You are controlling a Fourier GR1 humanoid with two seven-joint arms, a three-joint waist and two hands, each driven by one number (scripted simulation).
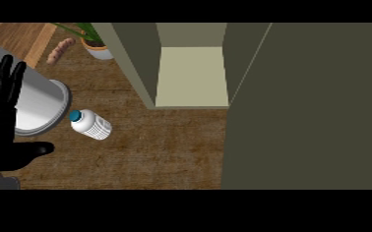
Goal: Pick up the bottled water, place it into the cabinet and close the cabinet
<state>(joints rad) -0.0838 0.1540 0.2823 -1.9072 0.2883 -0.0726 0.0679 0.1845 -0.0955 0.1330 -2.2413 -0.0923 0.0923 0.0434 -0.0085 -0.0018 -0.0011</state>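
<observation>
The bottled water stands upright on the brown tabletop, blue cap up, a grey cylindrical pot just beside it. The cabinet stands open, its door swung out at the right. The left hand rests at the left edge, fingers straight and spread, holding nothing, near a potted plant and a sausage-like item beyond.

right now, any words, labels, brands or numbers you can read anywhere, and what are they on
None can be read.
Bottled water: a white, finely patterned wrap around its body, too small to make out any words.
Cabinet, its open door, the metal pot and the potted plant: no markings show.
</observation>
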